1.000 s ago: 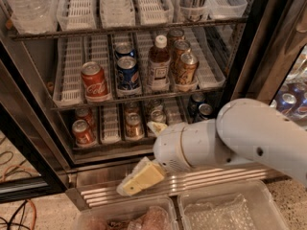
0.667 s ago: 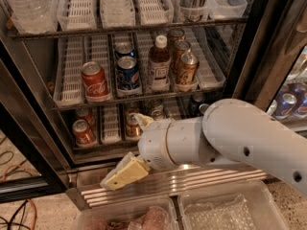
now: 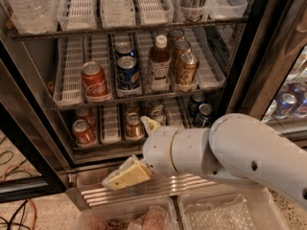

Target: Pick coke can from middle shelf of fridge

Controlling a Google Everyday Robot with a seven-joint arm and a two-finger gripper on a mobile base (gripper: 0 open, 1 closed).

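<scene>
The coke can (image 3: pixel 94 82), red with white script, stands upright at the front left of the middle shelf (image 3: pixel 144 96) of the fridge (image 3: pixel 29 128), whose door is open. My gripper (image 3: pixel 127 152) is below and right of the can, in front of the lower shelf and the slatted steel base (image 3: pixel 158 186). Its cream fingers (image 3: pixel 125 175) are spread apart and hold nothing. It is well apart from the can. My white arm (image 3: pixel 240 152) fills the lower right and hides part of the lower shelf.
A blue Pepsi can (image 3: pixel 128 74), a brown bottle (image 3: pixel 158 63) and gold-brown cans (image 3: pixel 186 68) stand to the right of the coke can. Red cans (image 3: pixel 82 132) sit on the lower shelf. Water bottles (image 3: pixel 29 4) are on the top shelf. Two clear bins (image 3: pixel 220 214) lie below.
My arm and gripper have moved left across the front of the fridge base. The cans have not moved.
</scene>
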